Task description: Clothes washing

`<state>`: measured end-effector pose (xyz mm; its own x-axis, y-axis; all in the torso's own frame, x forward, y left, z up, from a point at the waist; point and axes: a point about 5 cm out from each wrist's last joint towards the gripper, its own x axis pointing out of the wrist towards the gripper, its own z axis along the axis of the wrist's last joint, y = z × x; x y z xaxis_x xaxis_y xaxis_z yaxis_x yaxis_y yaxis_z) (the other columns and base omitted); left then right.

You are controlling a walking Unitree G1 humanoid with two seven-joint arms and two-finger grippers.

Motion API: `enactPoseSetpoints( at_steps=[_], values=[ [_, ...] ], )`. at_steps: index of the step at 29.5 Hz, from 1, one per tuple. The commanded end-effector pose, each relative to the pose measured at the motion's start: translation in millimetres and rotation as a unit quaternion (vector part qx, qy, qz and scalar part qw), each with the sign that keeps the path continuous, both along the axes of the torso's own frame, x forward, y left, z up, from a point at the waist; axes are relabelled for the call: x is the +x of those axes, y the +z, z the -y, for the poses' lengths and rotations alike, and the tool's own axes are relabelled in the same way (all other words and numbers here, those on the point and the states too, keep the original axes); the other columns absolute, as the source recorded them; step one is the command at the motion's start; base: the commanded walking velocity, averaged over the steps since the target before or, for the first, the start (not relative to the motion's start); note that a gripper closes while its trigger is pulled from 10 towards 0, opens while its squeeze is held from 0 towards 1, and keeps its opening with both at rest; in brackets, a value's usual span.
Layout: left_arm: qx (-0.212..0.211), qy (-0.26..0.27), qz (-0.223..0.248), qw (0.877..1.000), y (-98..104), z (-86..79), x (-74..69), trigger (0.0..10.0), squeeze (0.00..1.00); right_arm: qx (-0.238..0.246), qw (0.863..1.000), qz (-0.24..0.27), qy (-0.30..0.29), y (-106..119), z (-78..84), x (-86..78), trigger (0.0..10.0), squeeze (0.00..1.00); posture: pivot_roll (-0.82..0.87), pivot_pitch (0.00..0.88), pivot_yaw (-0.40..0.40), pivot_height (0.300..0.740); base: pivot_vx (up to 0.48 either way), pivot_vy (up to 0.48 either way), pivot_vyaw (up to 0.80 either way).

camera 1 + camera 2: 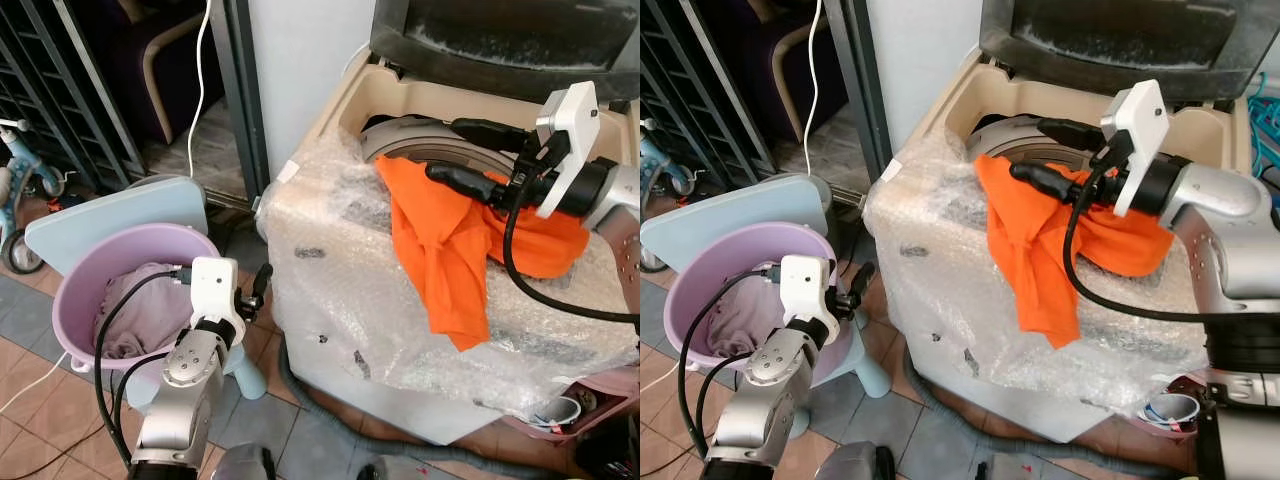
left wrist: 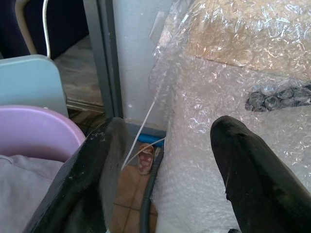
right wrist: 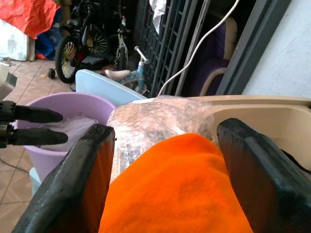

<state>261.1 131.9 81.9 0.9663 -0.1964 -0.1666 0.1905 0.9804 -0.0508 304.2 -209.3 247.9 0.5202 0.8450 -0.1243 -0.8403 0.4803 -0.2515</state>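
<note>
Nearest the head camera is the left arm's silver forearm, ending in the left gripper (image 1: pixel 262 287) with its two black fingers spread apart and holding nothing, hanging between the basin and the washer's front. Just beside it sits a round lilac plastic basin (image 1: pixel 80 275), smooth-walled, holding a pale crumpled cloth (image 1: pixel 150 310); the basin rests on a light blue plastic stool (image 1: pixel 120 205). The floor below is tiled (image 1: pixel 290 440), with a grey ribbed hose (image 1: pixel 310 405) running along the washer's foot.

The top-loading washing machine (image 1: pixel 360 90) is beige, its front and top wrapped in crinkled clear bubble wrap (image 1: pixel 330 300). Draped over its front rim lies the orange garment (image 1: pixel 450 240), soft and bright, one part hanging down the wrapped front in a long fold, the rest bunched at the edge of the drum opening. The right gripper (image 1: pixel 450 150) reaches over it, fingers wide apart, one above and one touching the cloth; in the right wrist view the orange fabric lies between the two open fingers (image 3: pixel 87 174).

Farther back, the dark lid (image 1: pixel 500 40) stands raised, and a white cable (image 1: pixel 200 90) hangs by a grey door frame (image 1: pixel 245 100).
</note>
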Motion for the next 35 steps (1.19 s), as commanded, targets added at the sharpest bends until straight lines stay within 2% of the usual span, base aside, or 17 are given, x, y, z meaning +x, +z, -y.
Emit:
enactPoseSetpoints(
  at_steps=[1,4,7,9,10,11,12,15,17,20,23,24,27,29,32,33,35],
  values=[
    [-0.001,-0.003,0.005,1.000,3.0,1.3,0.3,10.0,0.00,-0.042,0.997,-0.040,0.050,-13.6,-9.1,-9.6,10.0,1.00,-0.07,0.081,0.028,0.740,0.000,0.000,0.00],
    [-0.001,-0.008,0.007,1.000,4.0,4.3,2.0,10.0,0.00,-0.104,0.990,-0.078,0.056,-45.6,-12.9,-14.8,10.0,1.00,-0.08,0.081,0.030,0.740,0.000,0.000,0.00],
    [-0.001,-0.011,0.009,1.000,4.6,5.4,3.2,10.0,0.00,-0.138,0.986,-0.081,0.038,-59.6,-12.3,-12.9,10.0,1.00,-0.08,0.080,0.034,0.740,0.000,0.000,0.00],
    [0.000,-0.011,0.009,1.000,4.8,5.6,3.8,10.0,0.00,-0.166,0.984,-0.062,0.012,-66.0,-9.4,-7.6,10.0,1.00,-0.08,0.079,0.035,0.740,0.000,0.000,0.00],
    [0.000,-0.011,0.010,1.000,5.0,5.6,4.0,10.0,0.00,-0.173,0.984,-0.044,-0.023,-66.5,-6.3,0.1,10.0,1.00,-0.08,0.079,0.035,0.740,0.000,0.000,0.00],
    [0.002,-0.011,0.010,1.000,5.0,5.5,4.4,10.0,0.00,-0.179,0.978,0.017,-0.102,-58.0,0.2,17.4,10.0,1.00,-0.08,0.078,0.036,0.740,0.000,0.000,0.00],
    [0.002,-0.011,0.010,1.000,5.0,5.5,4.4,10.0,0.00,-0.179,0.978,0.017,-0.102,-58.0,0.2,17.4,10.0,1.00,-0.08,0.078,0.036,0.740,0.000,0.000,0.00],
    [0.003,-0.011,0.010,1.000,5.0,5.5,4.8,10.0,0.00,-0.153,0.969,0.058,-0.185,-42.9,10.4,34.4,10.0,1.00,-0.08,0.077,0.036,0.740,0.000,0.000,0.00],
    [0.004,-0.010,0.011,1.000,5.1,5.5,5.2,10.0,0.00,-0.150,0.943,0.096,-0.282,-28.3,28.4,49.3,10.0,1.00,-0.07,0.074,0.035,0.740,0.000,0.000,0.00],
    [0.004,-0.009,0.012,1.000,5.5,5.5,5.4,10.0,0.00,-0.136,0.924,0.135,-0.330,-11.9,40.2,55.3,10.0,1.00,-0.07,0.075,0.036,0.740,0.000,0.000,0.00],
    [0.005,-0.009,0.011,1.000,5.2,5.4,5.4,10.0,0.00,-0.087,0.914,0.173,-0.357,10.5,45.2,58.1,10.0,1.00,-0.08,0.075,0.034,0.740,0.000,0.000,0.00],
    [0.005,-0.009,0.011,1.000,5.0,5.6,5.6,10.0,0.00,-0.064,0.901,0.206,-0.376,21.5,46.4,60.2,10.0,1.00,-0.08,0.076,0.035,0.740,0.000,0.000,0.00],
    [0.005,-0.010,0.011,1.000,5.1,6.7,6.2,10.0,0.00,-0.019,0.891,0.247,-0.381,34.7,42.1,59.9,10.0,1.00,-0.08,0.077,0.036,0.740,0.000,0.000,0.00],
    [0.005,-0.011,0.011,1.000,5.3,7.0,6.6,10.0,0.00,0.075,0.901,0.256,-0.343,48.4,33.1,53.6,10.0,1.00,-0.08,0.077,0.038,0.740,0.000,0.000,0.00],
    [0.004,-0.011,0.010,1.000,5.0,7.2,6.9,10.0,0.00,0.104,0.889,0.271,-0.355,56.2,31.0,51.6,10.0,1.00,-0.09,0.075,0.039,0.740,0.000,0.000,0.00],
    [0.004,-0.012,0.010,1.000,4.9,7.6,7.2,10.0,0.00,0.096,0.882,0.283,-0.365,55.7,29.3,51.9,10.0,1.00,-0.09,0.074,0.039,0.740,0.000,0.000,0.00],
    [0.004,-0.012,0.010,1.000,4.8,7.7,7.2,10.0,0.00,0.094,0.880,0.285,-0.367,55.4,29.2,52.1,10.0,1.00,-0.09,0.074,0.039,0.740,0.000,0.000,0.00]
  ],
)
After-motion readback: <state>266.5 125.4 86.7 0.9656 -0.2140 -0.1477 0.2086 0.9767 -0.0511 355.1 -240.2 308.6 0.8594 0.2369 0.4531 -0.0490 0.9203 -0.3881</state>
